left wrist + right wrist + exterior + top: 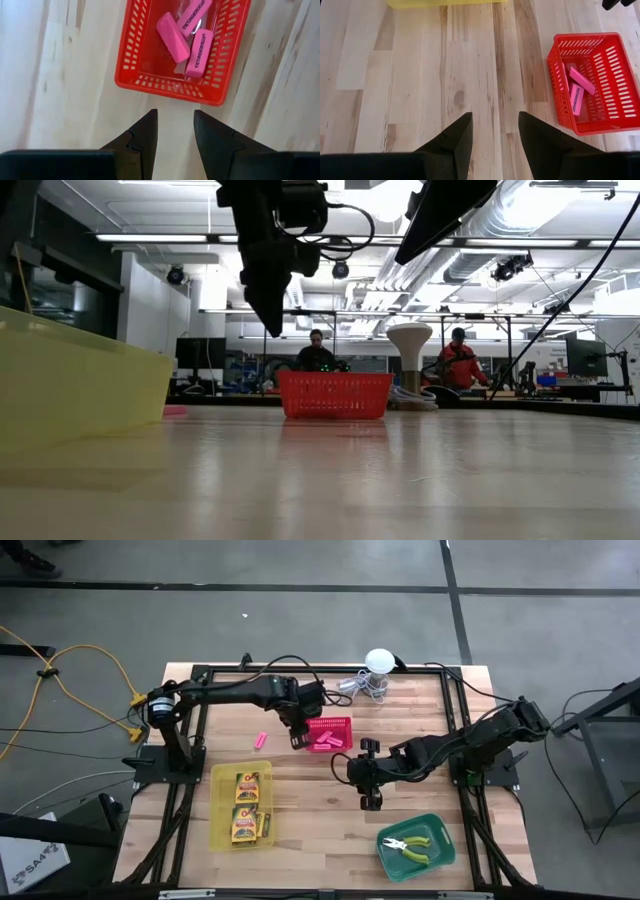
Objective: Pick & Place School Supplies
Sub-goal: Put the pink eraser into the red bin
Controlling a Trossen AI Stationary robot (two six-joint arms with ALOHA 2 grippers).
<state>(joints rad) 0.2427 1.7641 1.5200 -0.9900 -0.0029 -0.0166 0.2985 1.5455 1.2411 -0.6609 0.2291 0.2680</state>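
Three pink erasers [185, 35] lie in the red basket [172, 89] just ahead of the left gripper [175, 131], whose fingers [146, 136] stand parted with nothing between them, only bare desk [70, 75] showing in the gap. The erasers are flat, slanted-end blocks of bright pink; two carry dark printed lettering along one face, and they lean against one another toward the near side of the basket. One more pink eraser [261, 740] lies loose on the desk, apart from the basket and off to the side of the left fingers. The right gripper [494, 135] hovers over open desk with its fingers [460, 142] likewise spread and empty, the red basket off to one side ahead of them. Yellow-and-green crayon boxes [246, 805] sit in the yellow tray [218, 830], and pliers [413, 845] with yellow-green handles rest in the green tray [445, 840], both well away from either pair of fingers.
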